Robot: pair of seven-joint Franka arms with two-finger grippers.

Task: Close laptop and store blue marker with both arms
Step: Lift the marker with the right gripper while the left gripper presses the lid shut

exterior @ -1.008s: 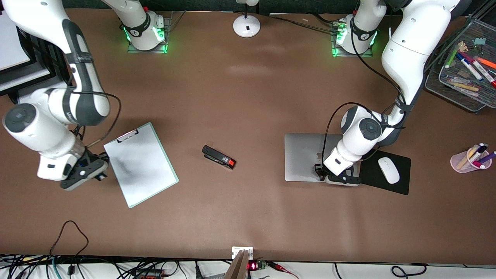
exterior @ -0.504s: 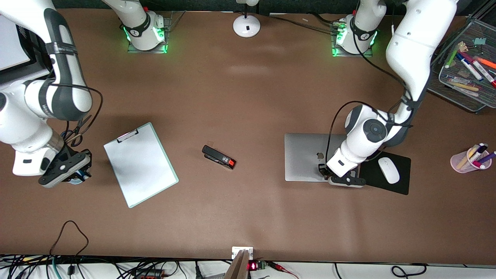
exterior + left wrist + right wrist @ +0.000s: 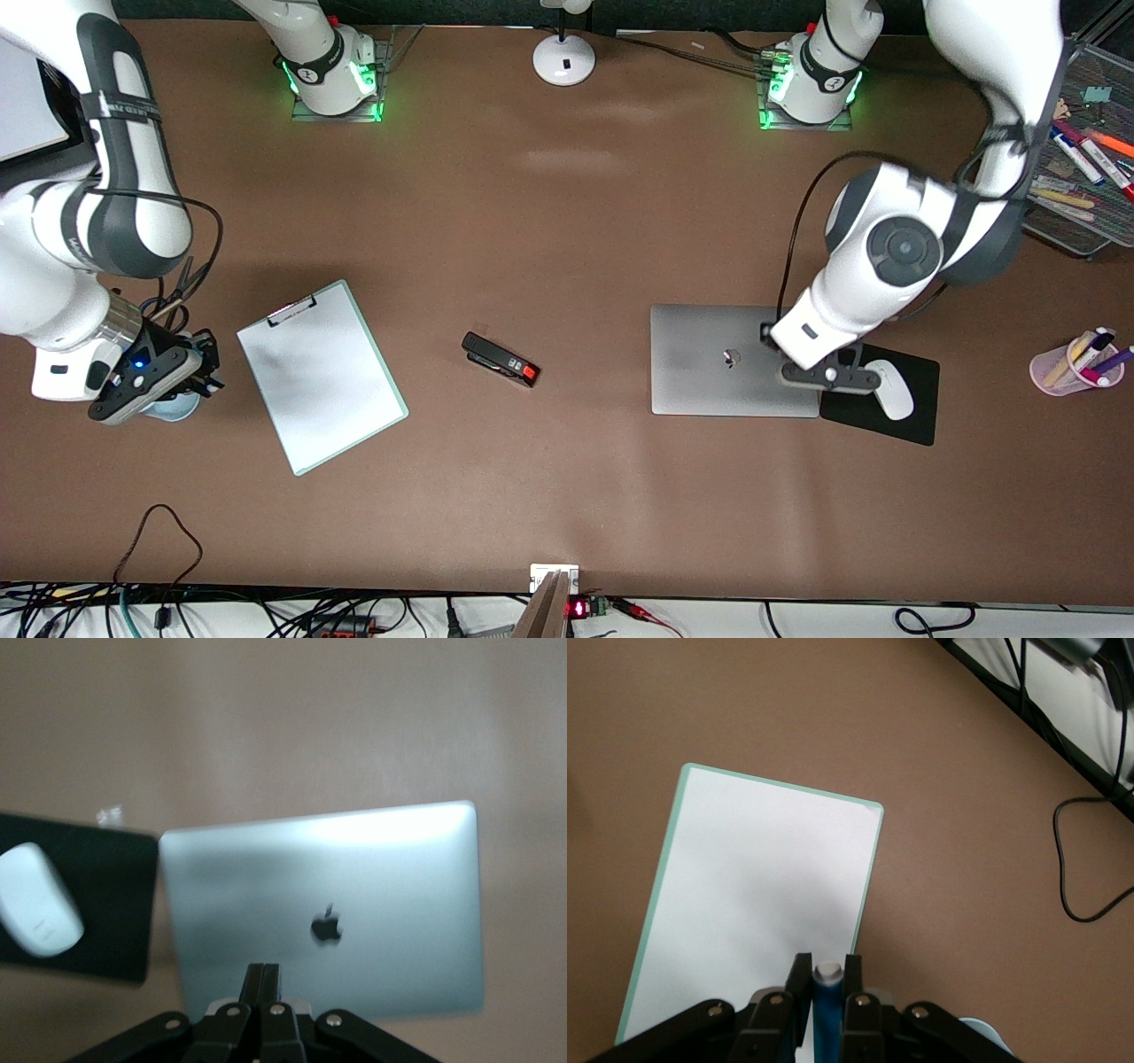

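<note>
With the laptop (image 3: 731,359) lying shut at three o'clock on the table (image 3: 567,221) under the left claw (image 3: 262,983), its fingers together, the blue marker (image 3: 827,1019), clamped in the right claw (image 3: 824,979) over a pale cup (image 3: 173,409) at nine o'clock, could be dropped beside that cup if released off-centre.

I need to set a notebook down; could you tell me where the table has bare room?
Bare brown stretches lie between the clipboard and stapler, and between stapler and closed laptop. It is crowded around the mouse pad and mesh tray.
</note>
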